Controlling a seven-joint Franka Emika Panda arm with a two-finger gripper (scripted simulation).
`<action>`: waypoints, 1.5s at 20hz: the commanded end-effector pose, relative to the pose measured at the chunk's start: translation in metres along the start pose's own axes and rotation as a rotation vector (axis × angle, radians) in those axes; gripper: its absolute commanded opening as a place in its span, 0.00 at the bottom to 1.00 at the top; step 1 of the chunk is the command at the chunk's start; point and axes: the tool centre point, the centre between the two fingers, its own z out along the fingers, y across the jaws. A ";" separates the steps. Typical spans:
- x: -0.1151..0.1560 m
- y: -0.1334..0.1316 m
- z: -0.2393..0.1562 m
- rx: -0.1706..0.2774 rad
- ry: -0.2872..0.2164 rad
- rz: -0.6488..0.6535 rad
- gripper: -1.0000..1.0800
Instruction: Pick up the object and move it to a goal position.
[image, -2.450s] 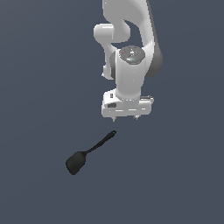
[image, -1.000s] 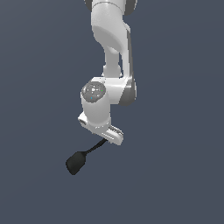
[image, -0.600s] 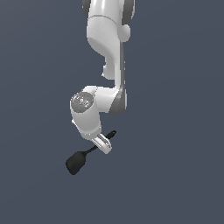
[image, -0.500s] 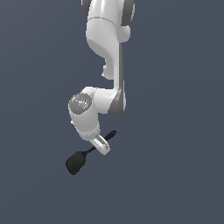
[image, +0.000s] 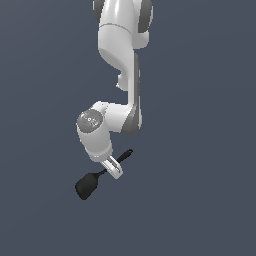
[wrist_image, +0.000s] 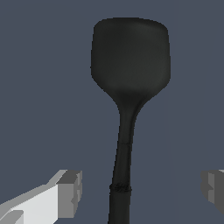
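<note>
One white robot arm (image: 120, 75), exterior view: bent low over dark tabletop (image: 200, 150), pincer (image: 114, 167) down at handle of one black spatula (image: 88, 185) lying flat.

Wrist view: spatula (wrist_image: 129, 87) handle runs between two fingertips (wrist_image: 70, 193), both clear of it, pincer wide. Step: reaching to grasp. Next, likely: close on handle, then lift toward goal.

Beneath me a plain, dark blue-grey floor (image: 200, 200) is filling the scene, unmarked and uniform. One thing is lying directly on it: the black spatula (image: 90, 184), resting flat, its broad rounded blade pointing toward the exterior view's lower left and its thin handle running toward the upper right.
</note>
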 end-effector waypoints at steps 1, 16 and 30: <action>0.000 0.000 0.007 -0.001 -0.001 0.000 0.96; 0.001 0.001 0.048 0.000 0.000 0.005 0.00; -0.005 -0.002 0.047 0.000 0.000 0.005 0.00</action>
